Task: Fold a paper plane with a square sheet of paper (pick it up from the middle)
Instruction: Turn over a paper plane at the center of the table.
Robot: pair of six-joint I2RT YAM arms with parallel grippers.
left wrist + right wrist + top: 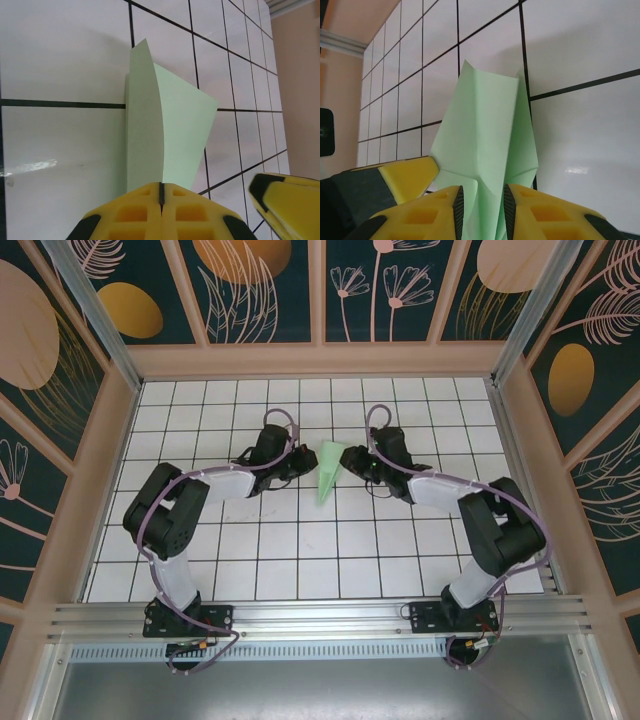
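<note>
While the top view places the paper plane at the middle of the table, wrist views reveal the left gripper pressed shut on its flap and the right gripper partly open around its folds.

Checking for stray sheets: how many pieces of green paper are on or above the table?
1: the paper plane, held between the left gripper and the right gripper; another could lie hidden underneath.

My paper plane is a slim, pale mint-green dart held above mid-table, its point towards me. At the wide far end one flap curls upright, and a centre crease runs along its length.
</note>
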